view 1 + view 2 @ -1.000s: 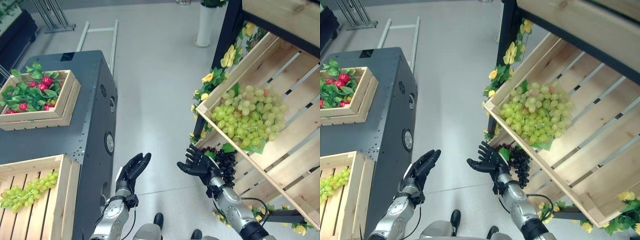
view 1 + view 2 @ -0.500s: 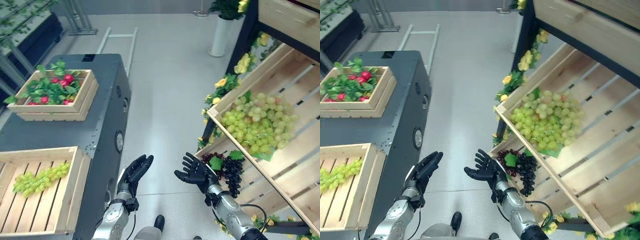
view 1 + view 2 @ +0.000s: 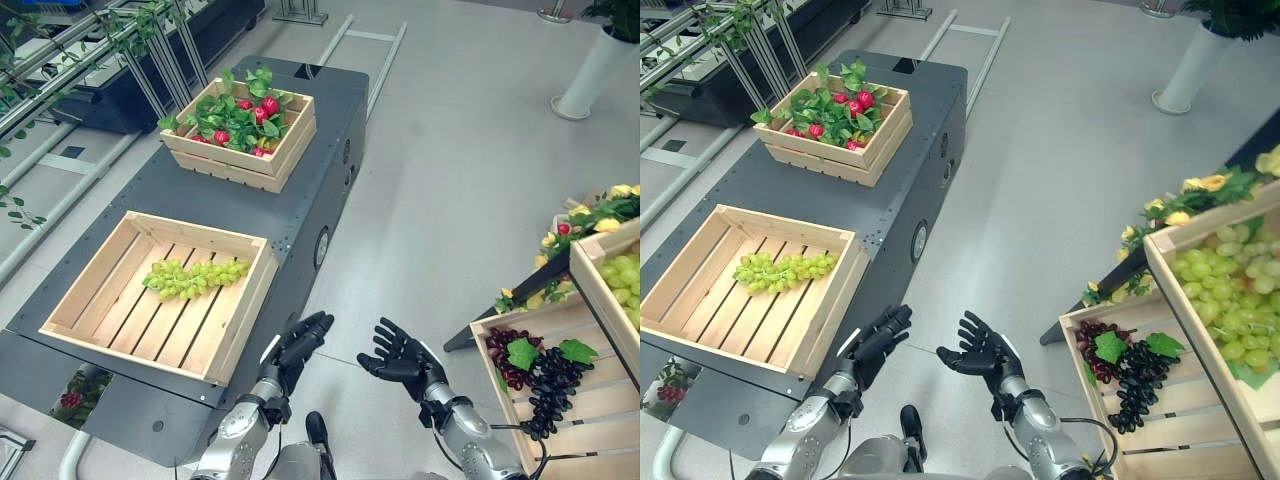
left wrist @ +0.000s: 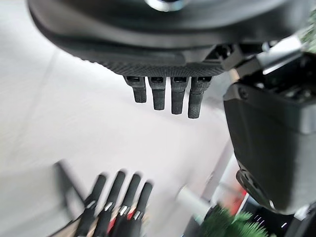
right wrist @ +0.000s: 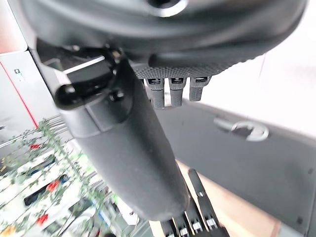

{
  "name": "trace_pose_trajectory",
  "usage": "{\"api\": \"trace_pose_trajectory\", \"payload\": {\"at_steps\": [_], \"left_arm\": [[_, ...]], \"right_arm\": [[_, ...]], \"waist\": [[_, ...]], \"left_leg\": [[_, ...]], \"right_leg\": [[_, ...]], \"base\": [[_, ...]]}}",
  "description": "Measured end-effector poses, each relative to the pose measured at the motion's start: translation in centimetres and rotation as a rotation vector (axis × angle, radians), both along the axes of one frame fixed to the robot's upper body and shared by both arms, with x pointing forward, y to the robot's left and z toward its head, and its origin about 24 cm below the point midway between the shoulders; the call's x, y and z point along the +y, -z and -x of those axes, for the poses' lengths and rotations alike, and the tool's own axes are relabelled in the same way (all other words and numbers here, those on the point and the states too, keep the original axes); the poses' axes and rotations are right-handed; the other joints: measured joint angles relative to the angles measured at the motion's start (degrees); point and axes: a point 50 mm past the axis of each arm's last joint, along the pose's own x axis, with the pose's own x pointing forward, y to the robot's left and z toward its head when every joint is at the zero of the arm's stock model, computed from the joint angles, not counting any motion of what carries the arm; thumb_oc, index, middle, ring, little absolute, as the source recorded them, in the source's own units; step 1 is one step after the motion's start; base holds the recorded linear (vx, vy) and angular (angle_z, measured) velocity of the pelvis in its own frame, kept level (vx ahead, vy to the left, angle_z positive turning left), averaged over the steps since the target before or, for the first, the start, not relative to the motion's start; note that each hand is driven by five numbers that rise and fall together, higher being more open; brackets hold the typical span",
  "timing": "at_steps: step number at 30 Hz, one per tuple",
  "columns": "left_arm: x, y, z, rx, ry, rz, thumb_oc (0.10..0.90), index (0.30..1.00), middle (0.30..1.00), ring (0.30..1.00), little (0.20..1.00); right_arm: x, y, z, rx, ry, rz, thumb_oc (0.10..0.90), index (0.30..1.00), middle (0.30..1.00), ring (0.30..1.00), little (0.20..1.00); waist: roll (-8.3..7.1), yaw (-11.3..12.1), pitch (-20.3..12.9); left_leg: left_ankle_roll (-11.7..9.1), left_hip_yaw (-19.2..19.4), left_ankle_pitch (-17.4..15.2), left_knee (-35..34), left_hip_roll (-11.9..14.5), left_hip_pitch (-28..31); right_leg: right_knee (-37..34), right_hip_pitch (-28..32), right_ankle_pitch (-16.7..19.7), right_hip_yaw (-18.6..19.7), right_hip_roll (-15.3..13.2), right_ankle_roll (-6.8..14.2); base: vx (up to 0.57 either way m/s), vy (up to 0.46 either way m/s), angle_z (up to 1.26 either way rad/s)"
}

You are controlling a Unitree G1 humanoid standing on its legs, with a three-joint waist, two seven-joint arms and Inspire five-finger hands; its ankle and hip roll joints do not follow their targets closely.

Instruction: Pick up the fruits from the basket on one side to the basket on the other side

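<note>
A bunch of green grapes point(image 3: 194, 277) lies in the near wooden crate point(image 3: 100, 285) on the dark cart. On the right, a lower crate point(image 3: 1110, 318) holds dark purple grapes point(image 3: 1137, 372), and a higher crate point(image 3: 1175, 232) holds a pile of green grapes point(image 3: 1235, 292). My left hand point(image 3: 300, 345) hovers over the floor just off the cart's near corner, fingers straight, holding nothing. My right hand point(image 3: 403, 359) is beside it, palm facing inward and fingers spread, empty, a little left of the purple grape crate.
A second crate point(image 3: 280, 150) with red fruit among green leaves sits farther back on the cart point(image 3: 330, 120). Yellow flowers point(image 3: 1200, 190) trim the stand on the right. A white planter point(image 3: 598, 70) stands at the far right. Metal racks point(image 3: 150, 60) run along the left.
The whole view has swung left and down, so the cart crates now sit left of centre and the grape stand is at the right edge. Both hands stay open and empty in front.
</note>
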Motion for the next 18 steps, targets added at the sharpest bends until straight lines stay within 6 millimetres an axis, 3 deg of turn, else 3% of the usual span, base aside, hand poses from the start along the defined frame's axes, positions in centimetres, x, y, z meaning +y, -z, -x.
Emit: {"api": "trace_pose_trajectory", "payload": {"at_steps": [4, 6, 8, 9, 10, 11, 12, 13, 14, 15, 16, 17, 18], "left_arm": [[1.0, -0.7, -0.4, -0.030, -0.045, -0.050, 0.800, 0.900, 0.900, 0.900, 0.900], [1.0, -0.5, -0.1, -0.026, -0.031, -0.103, 0.800, 0.900, 0.900, 0.900, 0.900], [0.7, -0.1, 0.4, -0.009, -0.004, -0.135, 0.800, 0.900, 0.900, 0.900, 0.900], [0.5, 0.2, 0.8, 0.001, 0.023, -0.163, 0.800, 0.900, 0.900, 0.900, 0.900], [0.5, 0.2, 0.8, -0.001, 0.046, -0.199, 0.800, 0.900, 0.900, 0.900, 0.900], [0.6, 0.2, 0.8, -0.002, 0.054, -0.218, 0.800, 0.900, 0.900, 0.900, 0.900], [0.8, 0.0, 0.6, -0.007, 0.080, -0.262, 0.800, 0.900, 0.900, 0.900, 0.900], [1.0, -0.1, 0.5, -0.010, 0.092, -0.287, 0.800, 0.900, 0.900, 0.900, 0.900], [1.3, -0.1, 0.4, -0.008, 0.108, -0.321, 0.800, 0.900, 0.900, 0.900, 0.900], [1.3, -0.1, 0.3, -0.005, 0.116, -0.329, 0.800, 0.900, 0.900, 0.900, 0.900], [0.9, -0.2, -0.2, -0.015, 0.150, -0.351, 0.800, 0.900, 0.900, 0.900, 0.900], [0.3, -0.3, -0.8, -0.024, 0.178, -0.365, 0.800, 0.900, 0.900, 0.900, 0.900], [-0.4, -0.6, -1.4, -0.045, 0.212, -0.375, 0.800, 0.900, 0.900, 0.900, 0.900]], "right_arm": [[0.6, -0.9, -0.4, -0.045, -0.014, -0.028, 0.800, 0.900, 0.900, 0.900, 0.900], [0.6, -1.0, -0.5, -0.051, -0.014, -0.030, 0.800, 0.900, 0.900, 0.900, 0.900], [0.4, -1.1, -0.6, -0.053, -0.016, -0.021, 0.800, 0.900, 0.900, 0.900, 0.900], [0.1, -1.1, -0.6, -0.054, -0.013, -0.010, 0.800, 0.900, 0.900, 0.900, 0.900], [0.2, -1.1, -0.6, -0.054, -0.022, -0.008, 0.800, 0.900, 0.900, 0.900, 0.900], [0.4, -1.1, -0.6, -0.055, -0.027, -0.010, 0.800, 0.900, 0.900, 0.900, 0.900], [0.5, -1.2, -0.5, -0.055, -0.034, -0.014, 0.800, 0.900, 0.900, 0.900, 0.900], [0.7, -1.2, -0.4, -0.056, -0.041, -0.016, 0.800, 0.900, 0.900, 0.900, 0.900], [0.6, -1.2, -0.1, -0.053, -0.044, -0.017, 0.800, 0.900, 0.900, 0.900, 0.900], [0.6, -1.2, -0.1, -0.053, -0.043, -0.017, 0.800, 0.900, 0.900, 0.900, 0.900], [0.2, -0.9, 0.2, -0.039, -0.030, -0.016, 0.800, 0.900, 0.900, 0.900, 0.900], [-0.1, -0.7, 0.4, -0.025, -0.017, -0.018, 0.800, 0.900, 0.900, 0.900, 0.900], [-0.5, -0.4, 0.7, -0.009, -0.009, -0.015, 0.800, 0.900, 0.900, 0.900, 0.900]], "waist": [[-0.25, 2.0, -0.5], [-0.37, 2.1, -1.1], [0.39, 2.2, -1.9], [0.86, 1.5, -2.1], [0.97, 1.7, -2.1], [1.08, 1.4, -2.0], [1.31, 0.5, -2.0], [1.38, -0.7, -1.9], [1.61, -2.0, -1.8], [2.12, -2.6, -1.8], [3.28, -4.7, -1.7], [3.72, -5.8, -1.8], [3.80, -7.2, -2.0]], "left_leg": [[1.2, -1.2, -0.4, -0.4, -1.4, 0.0], [1.7, -3.9, -0.6, -0.4, -2.3, 0.0], [2.8, -5.4, -1.4, -0.1, -3.0, 0.1], [3.5, -6.6, -1.8, -0.2, -3.1, 0.8], [4.2, -7.2, -2.3, -0.2, -3.3, 1.5], [4.2, -8.1, -2.3, -0.2, -3.3, 1.8], [4.3, -10.7, -2.3, -0.2, -3.2, 2.1], [4.3, -12.2, -2.3, -0.2, -3.1, 2.3], [4.3, -14.5, -2.3, -0.4, -3.3, 3.1], [4.3, -15.8, -2.2, -0.4, -3.1, 3.2], [4.0, -20.7, -2.3, -0.4, -3.2, 3.3], [3.8, -23.2, -2.2, -0.4, -3.2, 3.1], [3.6, -25.6, -2.0, -0.4, -3.8, 2.9]], "right_leg": [[-0.1, 0.4, 2.4, -0.3, -0.9, 2.6], [2.1, 0.8, 3.0, -0.2, -1.8, 3.0], [9.6, -1.5, 3.5, 0.9, -4.0, 3.5], [16.8, -4.2, 3.8, 2.1, -6.4, 3.1], [22.8, -7.2, 2.9, 5.3, -7.0, 2.9], [25.3, -9.1, 1.6, 7.8, -6.1, 2.4], [26.9, -12.2, -1.3, 12.6, -2.2, 2.2], [26.4, -13.6, -2.8, 14.9, 0.1, 2.3], [23.9, -16.1, -4.4, 17.1, 3.8, 0.8], [19.9, -16.2, -4.4, 19.9, 6.0, 0.7], [10.3, -17.1, -4.2, 25.4, 10.5, 1.0], [5.1, -17.3, -3.6, 30.3, 12.4, 1.6], [-1.5, -18.2, -1.9, 35.0, 13.0, 3.8]], "base": [[0.18, 0.277, 0.23], [0.17, 0.271, 0.50], [0.17, 0.226, 0.41], [0.17, 0.074, 0.40], [0.19, -0.001, 0.39], [0.17, -0.065, 0.47], [0.15, -0.107, 0.64], [0.15, -0.152, 0.92], [0.12, -0.206, 0.80], [0.12, -0.227, 1.18], [0.08, -0.199, 1.22], [0.10, -0.237, 1.80], [0.07, -0.226, 1.52]]}}
